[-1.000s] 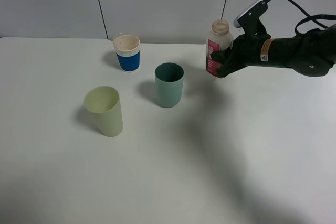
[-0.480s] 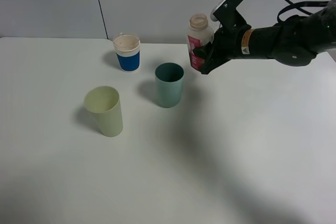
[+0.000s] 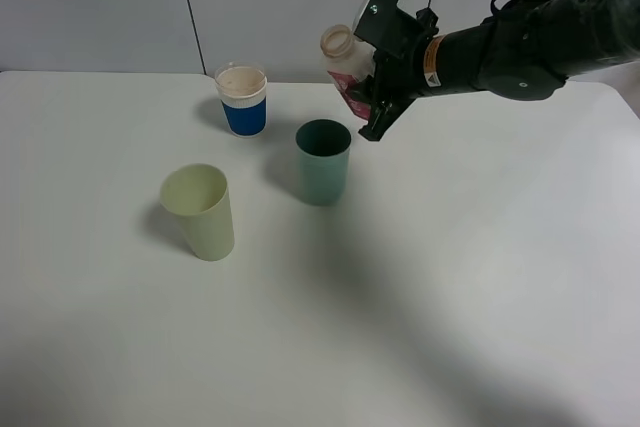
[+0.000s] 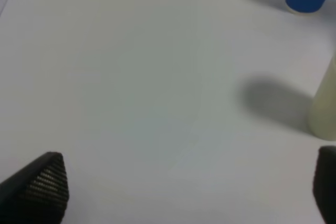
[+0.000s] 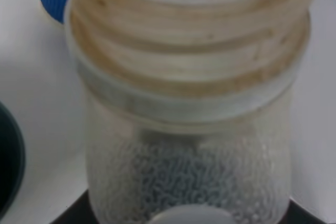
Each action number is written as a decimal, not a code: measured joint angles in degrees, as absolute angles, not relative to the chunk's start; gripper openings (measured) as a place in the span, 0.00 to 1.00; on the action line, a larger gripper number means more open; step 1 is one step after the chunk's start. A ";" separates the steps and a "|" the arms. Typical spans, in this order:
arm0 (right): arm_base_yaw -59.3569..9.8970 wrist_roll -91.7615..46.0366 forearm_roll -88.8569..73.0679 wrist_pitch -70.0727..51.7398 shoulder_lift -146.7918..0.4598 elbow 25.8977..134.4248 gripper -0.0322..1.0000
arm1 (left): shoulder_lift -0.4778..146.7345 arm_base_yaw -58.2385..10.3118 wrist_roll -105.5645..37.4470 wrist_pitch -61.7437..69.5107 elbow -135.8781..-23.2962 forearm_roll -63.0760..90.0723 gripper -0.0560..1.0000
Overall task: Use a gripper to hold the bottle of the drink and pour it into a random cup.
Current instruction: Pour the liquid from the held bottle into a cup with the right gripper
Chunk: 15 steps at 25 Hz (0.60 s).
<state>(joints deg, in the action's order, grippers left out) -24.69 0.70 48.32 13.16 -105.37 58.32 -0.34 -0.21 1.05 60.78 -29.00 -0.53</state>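
The right gripper (image 3: 366, 97), closed around the bottle of the drink (image 3: 343, 59), holds it tilted aloft near the teal cup (image 3: 322, 160); poured from here, liquid may miss onto the worktop (image 3: 480, 247).

Three cups stand apart on the tabletop (image 3: 450, 277): the paper cup (image 3: 242, 100) at the rear left, the cup (image 3: 323, 162) to its right and further forward, and the tumbler (image 3: 200, 212) front-left of that. The bottle (image 3: 345, 59), in the right gripper (image 3: 367, 97), hangs tilted above and just behind the cup.
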 joint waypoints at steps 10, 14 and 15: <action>-26.01 -12.48 48.66 8.03 -104.24 58.49 0.38 | -0.34 -0.21 1.05 60.78 -29.00 -0.53 0.93; -26.59 -15.32 48.66 5.00 -104.02 59.26 0.38 | -0.34 -0.21 1.05 60.78 -29.00 -0.53 0.93; -26.82 -15.76 48.66 4.15 -104.02 59.51 0.38 | -0.34 -0.21 1.05 60.78 -29.00 -0.53 0.93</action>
